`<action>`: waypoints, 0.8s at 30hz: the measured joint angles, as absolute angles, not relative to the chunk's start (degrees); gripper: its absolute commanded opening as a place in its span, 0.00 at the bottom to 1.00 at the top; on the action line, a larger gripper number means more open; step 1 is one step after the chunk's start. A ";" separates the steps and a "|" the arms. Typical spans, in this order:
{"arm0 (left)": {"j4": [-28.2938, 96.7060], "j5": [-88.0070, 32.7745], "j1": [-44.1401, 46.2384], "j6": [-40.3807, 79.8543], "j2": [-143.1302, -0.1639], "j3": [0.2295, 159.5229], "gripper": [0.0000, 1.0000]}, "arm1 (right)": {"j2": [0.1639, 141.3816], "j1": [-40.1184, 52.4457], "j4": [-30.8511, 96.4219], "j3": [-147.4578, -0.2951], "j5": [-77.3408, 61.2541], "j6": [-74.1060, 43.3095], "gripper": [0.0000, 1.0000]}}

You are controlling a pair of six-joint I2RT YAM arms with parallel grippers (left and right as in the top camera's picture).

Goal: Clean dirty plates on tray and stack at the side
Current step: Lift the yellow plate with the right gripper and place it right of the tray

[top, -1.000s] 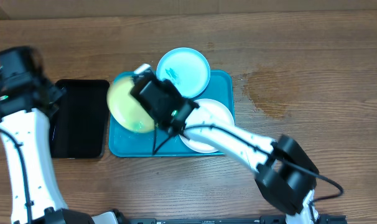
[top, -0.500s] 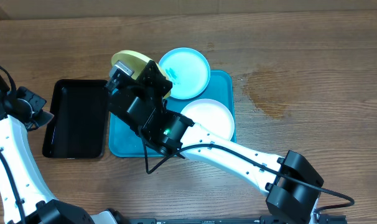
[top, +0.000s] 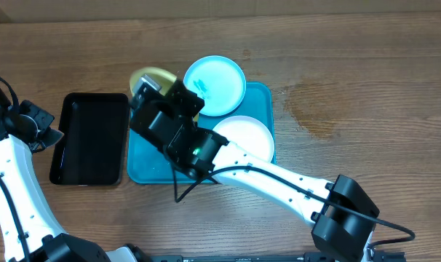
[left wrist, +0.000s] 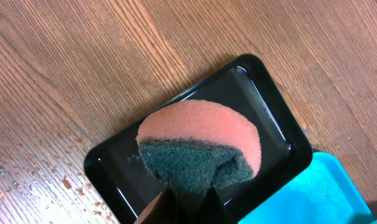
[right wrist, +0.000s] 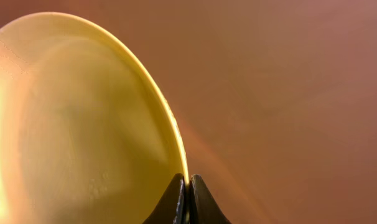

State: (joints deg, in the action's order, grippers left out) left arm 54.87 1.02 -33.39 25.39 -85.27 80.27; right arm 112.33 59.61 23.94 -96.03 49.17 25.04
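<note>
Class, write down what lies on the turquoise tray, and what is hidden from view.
A white plate lies on the tray; a pale cyan plate rests across its far rim. The right arm covers the tray's middle, so anything under it cannot be seen.

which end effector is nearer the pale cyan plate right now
Right. The right end effector pinches the yellow-green plate by its rim, just left of the pale cyan plate. The left end effector holds a sponge by the black tray, much farther left.
</note>
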 measured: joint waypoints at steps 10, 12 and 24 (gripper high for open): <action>54.83 1.02 -33.39 25.39 -85.27 80.25 0.04 | 112.27 52.42 29.04 -96.31 30.81 15.57 0.04; 54.83 0.82 -33.39 25.41 -85.27 80.23 0.04 | 112.29 49.63 31.03 -96.20 22.35 13.28 0.04; 54.15 -0.86 -33.39 25.39 -85.27 80.23 0.04 | 112.29 13.63 41.78 -96.20 -13.41 -3.77 0.04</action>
State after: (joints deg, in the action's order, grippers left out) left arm 54.15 -0.86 -33.39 25.39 -85.27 80.23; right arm 112.29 13.63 41.78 -96.20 -13.41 -3.77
